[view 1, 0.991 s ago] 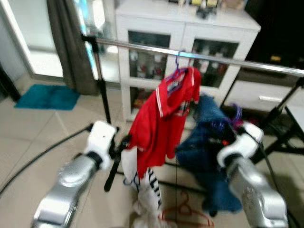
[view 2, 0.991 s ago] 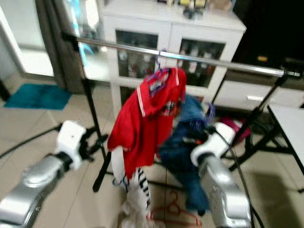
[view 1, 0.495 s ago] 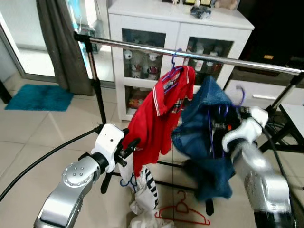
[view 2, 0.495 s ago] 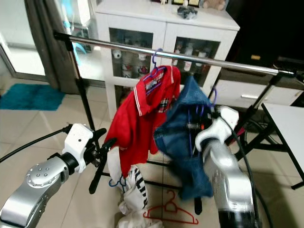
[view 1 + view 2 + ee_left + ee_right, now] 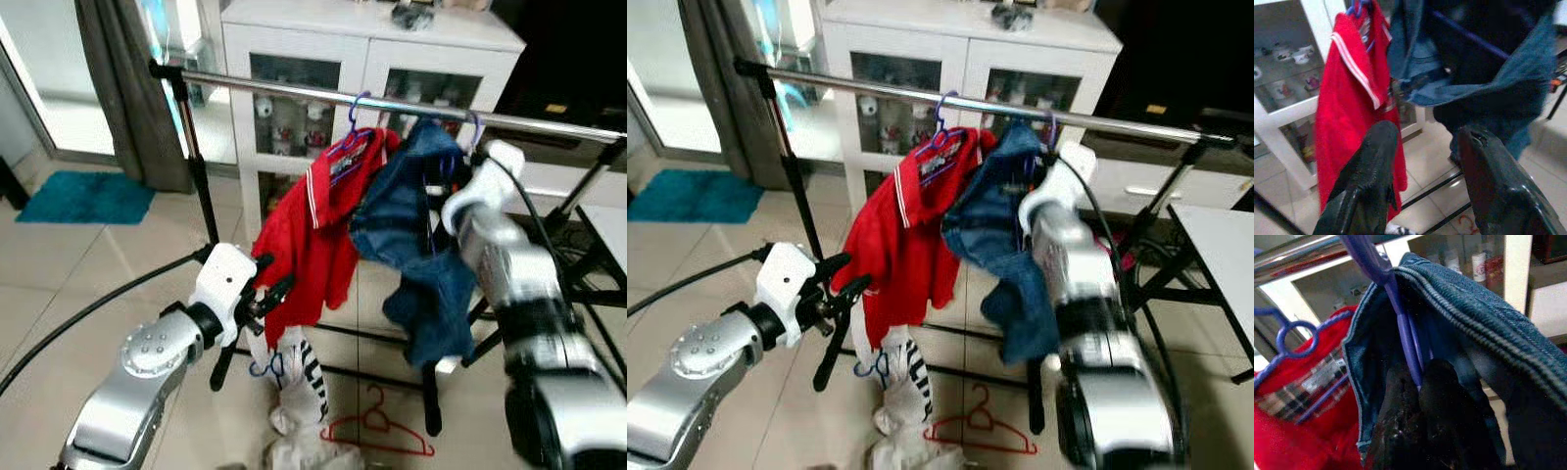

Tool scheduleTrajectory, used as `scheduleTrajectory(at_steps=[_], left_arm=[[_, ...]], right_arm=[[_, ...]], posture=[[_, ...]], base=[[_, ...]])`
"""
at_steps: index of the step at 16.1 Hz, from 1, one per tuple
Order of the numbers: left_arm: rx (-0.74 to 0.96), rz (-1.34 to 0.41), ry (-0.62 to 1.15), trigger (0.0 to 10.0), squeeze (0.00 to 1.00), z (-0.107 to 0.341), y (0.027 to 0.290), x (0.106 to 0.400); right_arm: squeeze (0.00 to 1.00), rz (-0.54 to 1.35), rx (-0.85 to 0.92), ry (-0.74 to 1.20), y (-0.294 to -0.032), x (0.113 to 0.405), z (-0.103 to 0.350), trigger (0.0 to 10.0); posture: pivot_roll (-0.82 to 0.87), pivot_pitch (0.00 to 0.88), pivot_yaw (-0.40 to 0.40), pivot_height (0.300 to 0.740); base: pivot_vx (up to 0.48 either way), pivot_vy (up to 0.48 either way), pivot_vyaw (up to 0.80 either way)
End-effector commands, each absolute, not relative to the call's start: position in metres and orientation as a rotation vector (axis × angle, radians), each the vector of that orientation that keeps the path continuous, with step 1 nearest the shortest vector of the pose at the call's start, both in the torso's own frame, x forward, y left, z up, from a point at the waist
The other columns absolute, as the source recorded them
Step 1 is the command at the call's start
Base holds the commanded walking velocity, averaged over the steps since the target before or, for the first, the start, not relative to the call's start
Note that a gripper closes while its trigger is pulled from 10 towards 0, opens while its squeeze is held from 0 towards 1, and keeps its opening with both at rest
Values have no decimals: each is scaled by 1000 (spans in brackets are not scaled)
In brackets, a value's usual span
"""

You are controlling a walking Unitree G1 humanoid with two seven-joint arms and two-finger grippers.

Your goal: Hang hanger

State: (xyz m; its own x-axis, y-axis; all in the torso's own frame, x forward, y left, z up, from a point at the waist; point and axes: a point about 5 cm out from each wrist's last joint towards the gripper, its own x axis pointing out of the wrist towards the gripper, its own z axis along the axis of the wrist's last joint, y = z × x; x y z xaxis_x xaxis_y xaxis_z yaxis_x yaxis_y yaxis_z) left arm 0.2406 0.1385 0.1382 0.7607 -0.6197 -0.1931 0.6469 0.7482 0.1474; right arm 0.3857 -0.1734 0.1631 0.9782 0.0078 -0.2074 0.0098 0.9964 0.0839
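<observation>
Head views: steel clothes rail (image 5: 294, 93) before white glass-door cabinet (image 5: 304, 59) holding crockery; red polo shirt (image 5: 313, 235) hangs on blue hanger. Right gripper (image 5: 1418, 382) raised at rail with purple hanger (image 5: 473, 127) carrying denim garment (image 5: 411, 245). Red hanger (image 5: 377, 431) lies on tiled floor (image 5: 98, 274).

Left wrist: left gripper (image 5: 1425, 142) fingers spread, empty.

Right wrist: fingers pinch purple hanger neck, hook at rail.

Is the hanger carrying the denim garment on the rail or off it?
Cannot tell. The purple hanger, pinched by the right end effector, has its hook right at the rail, but none of the views clearly shows it seated.
</observation>
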Motion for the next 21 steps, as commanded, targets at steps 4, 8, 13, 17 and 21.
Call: scheduleTrajectory(at_steps=[4, 8, 13, 17, 21], left_arm=[[163, -826, 5, 10000, 0, 170, 119, 238], [96, -802, -124, 10000, 0, 197, 115, 243], [81, -779, -193, 10000, 0, 223, 122, 237], [98, -761, -171, 10000, 0, 227, 130, 227], [96, -745, -164, 10000, 0, 229, 133, 223]], right_arm=[[0, -36, 108, 171, -175, 406, 182, 10000], [0, -50, 144, 182, -174, 413, 189, 10000], [0, -83, 171, 167, -175, 420, 206, 10000], [0, -101, 153, 126, -181, 421, 217, 10000], [0, -102, 214, 23, -187, 423, 235, 10000]], posture=[[62, 48, -73, 740], [75, 77, -63, 740], [149, 170, -38, 740], [186, 210, -37, 740], [192, 216, -43, 740]], base=[[0, 0, 0], [0, 0, 0], [0, 0, 0], [0, 0, 0], [0, 0, 0]])
